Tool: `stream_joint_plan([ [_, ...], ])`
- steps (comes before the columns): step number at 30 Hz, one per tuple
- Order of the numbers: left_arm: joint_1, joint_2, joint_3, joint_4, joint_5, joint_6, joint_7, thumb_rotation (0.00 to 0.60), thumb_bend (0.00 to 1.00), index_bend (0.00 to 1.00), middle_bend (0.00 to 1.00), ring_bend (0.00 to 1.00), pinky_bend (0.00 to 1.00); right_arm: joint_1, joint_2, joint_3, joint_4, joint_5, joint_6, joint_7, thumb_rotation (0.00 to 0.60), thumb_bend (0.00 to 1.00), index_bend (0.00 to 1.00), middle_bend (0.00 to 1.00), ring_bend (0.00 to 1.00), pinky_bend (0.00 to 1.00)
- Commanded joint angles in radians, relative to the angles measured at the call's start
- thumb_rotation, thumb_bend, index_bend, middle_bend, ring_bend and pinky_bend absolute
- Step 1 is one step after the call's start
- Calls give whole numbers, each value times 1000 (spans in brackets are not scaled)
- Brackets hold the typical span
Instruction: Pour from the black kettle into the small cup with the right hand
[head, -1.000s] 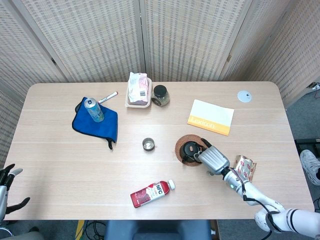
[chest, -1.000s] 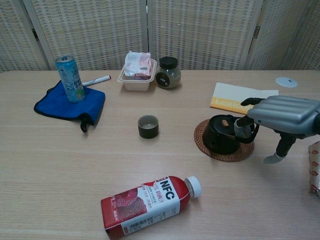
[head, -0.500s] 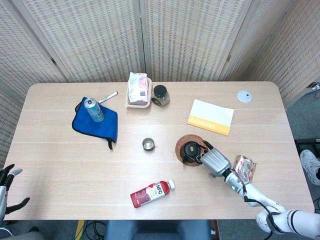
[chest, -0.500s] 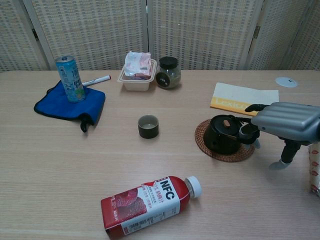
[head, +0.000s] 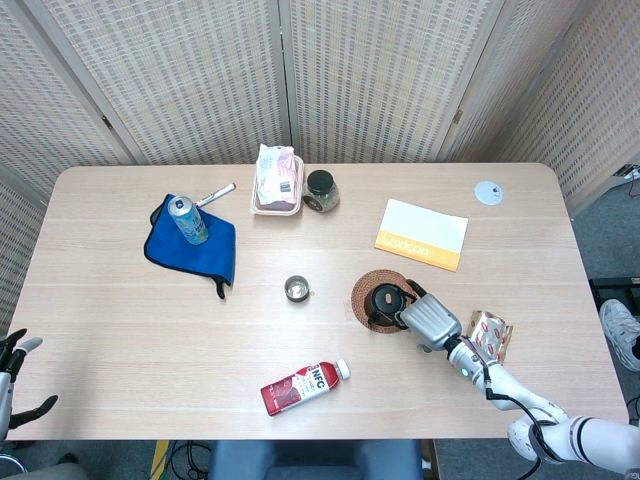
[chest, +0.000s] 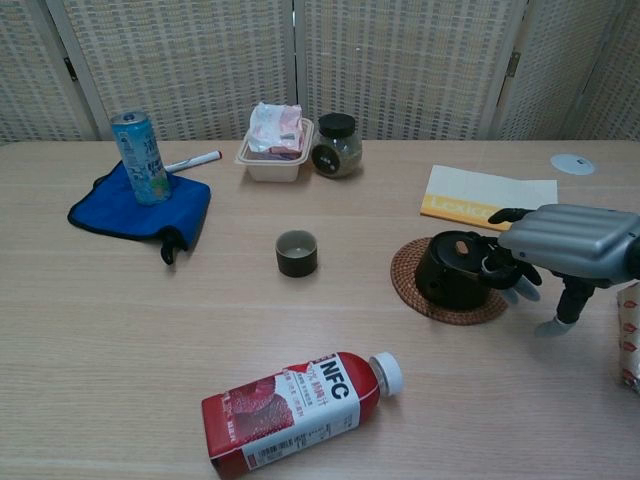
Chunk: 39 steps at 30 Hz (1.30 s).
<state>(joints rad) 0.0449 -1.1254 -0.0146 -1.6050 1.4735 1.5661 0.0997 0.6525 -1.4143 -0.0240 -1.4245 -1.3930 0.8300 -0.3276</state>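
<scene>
The black kettle (head: 381, 302) (chest: 450, 270) sits on a round woven coaster (head: 357, 296) (chest: 408, 277) right of the table's middle. My right hand (head: 430, 320) (chest: 565, 240) is at the kettle's right side, its fingers (chest: 503, 268) curled around the handle while the thumb points down toward the table. The small dark cup (head: 296, 289) (chest: 296, 252) stands upright and empty-looking, well to the left of the kettle. My left hand (head: 10, 385) hangs off the table's near left corner with its fingers apart, holding nothing.
A red NFC bottle (head: 303, 386) (chest: 295, 402) lies on its side near the front edge. A yellow-white booklet (head: 422, 234) lies behind the kettle, and a shiny snack packet (head: 490, 335) is by my right wrist. A can on a blue cloth (head: 190, 220), a tray (head: 276, 180) and a jar (head: 321, 190) stand at the back.
My right hand has drawn slightly right and its fingers have closed further round the kettle's handle. The kettle has shifted a little right on its coaster.
</scene>
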Motion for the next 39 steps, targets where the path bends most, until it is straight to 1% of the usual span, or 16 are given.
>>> stream_joint_plan([
  [1,0,0,-1,1,-2,-1,0,600,109,216,107,138,47,6,3,6,-6,-1,-3,7,600,0,673,718,627,0],
  [5,-1,-1,-1,3,-4,-5,-2,600,109,217,107,138,47,14,8,11,-17,3,-14,14,600,0,714,773,681,0],
  [12,-4,-4,-2,8,-5,-12,-5,600,109,217,107,137,47,26,18,16,-31,5,-30,41,600,0,733,787,697,0],
  [18,-7,-4,-2,6,-5,-16,-5,600,109,217,107,137,47,31,23,24,-29,-9,-19,64,598,0,761,804,715,0],
  [20,-9,-5,-2,4,-4,-19,-4,600,109,217,107,137,47,33,27,27,-29,-11,-17,71,574,0,766,808,719,0],
  [22,-11,-6,-1,4,-4,-22,-3,600,109,217,106,137,47,34,31,33,-33,-6,-14,77,534,0,780,820,729,0],
  [26,-17,-9,-2,0,-4,-32,-1,600,109,217,107,136,47,35,40,48,-46,10,-10,97,497,0,823,848,759,0],
  [33,-26,-10,-4,-5,-1,-38,3,600,109,217,107,136,47,37,37,66,-43,15,2,142,481,0,927,925,834,9],
  [39,-26,-8,-4,-9,-3,-37,11,600,109,217,106,136,47,41,29,70,-25,6,4,172,478,0,947,940,847,19],
])
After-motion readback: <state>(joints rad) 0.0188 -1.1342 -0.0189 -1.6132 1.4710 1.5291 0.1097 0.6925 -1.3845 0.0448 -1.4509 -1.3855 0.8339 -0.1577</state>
